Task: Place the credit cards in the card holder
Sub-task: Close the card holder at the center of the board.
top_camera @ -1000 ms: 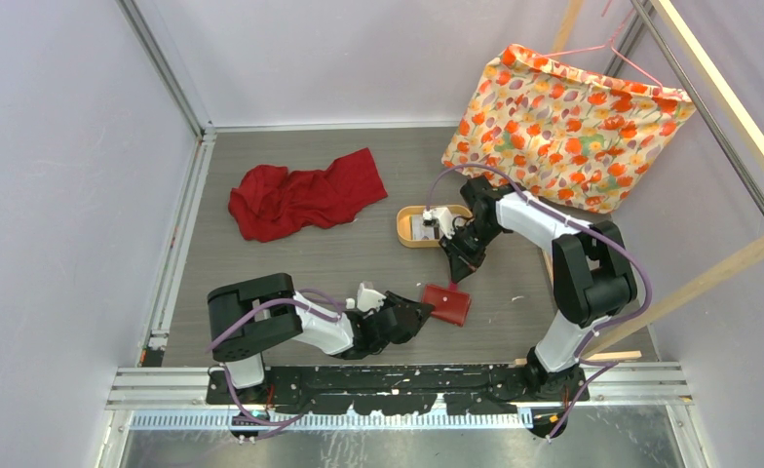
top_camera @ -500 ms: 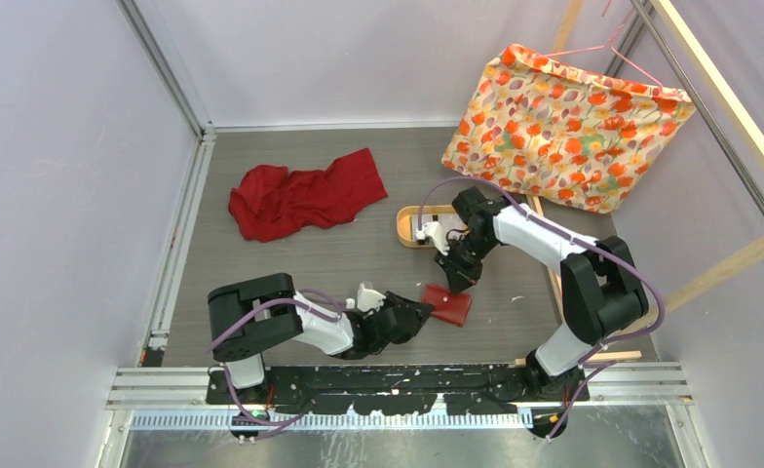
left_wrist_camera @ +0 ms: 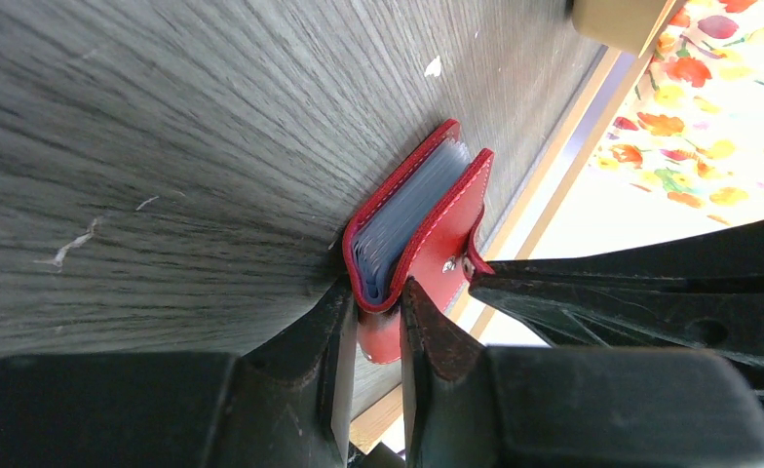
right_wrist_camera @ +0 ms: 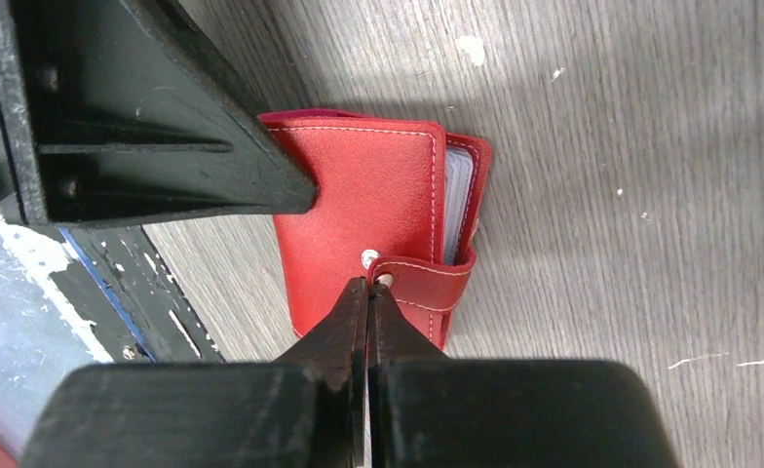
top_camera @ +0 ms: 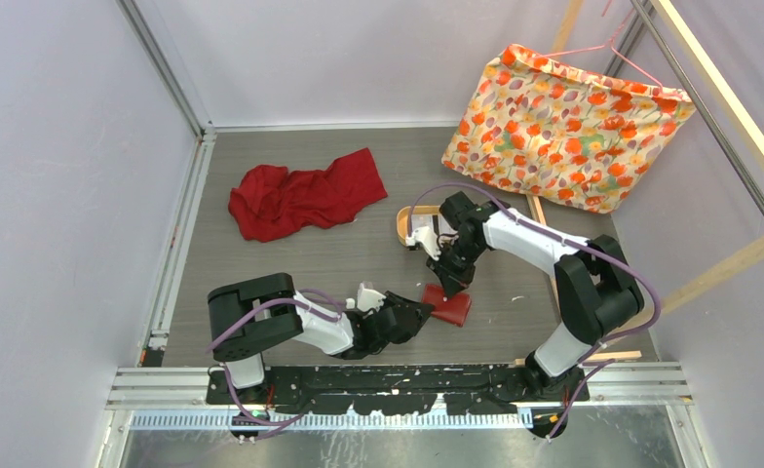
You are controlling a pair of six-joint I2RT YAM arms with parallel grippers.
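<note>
The right arm has swung away from the tray (top_camera: 401,223) toward 6 o'clock. A second ago its tip was at the holder's upper edge. Now the right gripper (right_wrist_camera: 369,284) is over the holder (right_wrist_camera: 357,210), fingers pressed fully together with nothing visible between them. Their tips meet right at the snap stud and the end of the tab.

The left gripper (left_wrist_camera: 376,292) and the holder have not shifted. The left jaws are open only a crack and pinch the holder by its folded spine, holding it with a cover facing up. In the overhead view the holder sits near the table's near edge, at 5 o'clock of the tray.

The right arm seems to have come across empty, so I judge this to be work on the flap rather than a card going in, and loading looks not yet begun. I cannot tell whether the tab is snapped. No cards can be made out, as the arm covers most of the tray.

The holder is a small red leather-like rectangle with pale stitching along rounded edges. It has a short strap tab and a small metal stud. Between its covers is a stack of thin clear sleeves, slightly fanned at the open side. The table is a grey wood-grain surface with white flecks and scratches. The fingers are matte black wedges.
</note>
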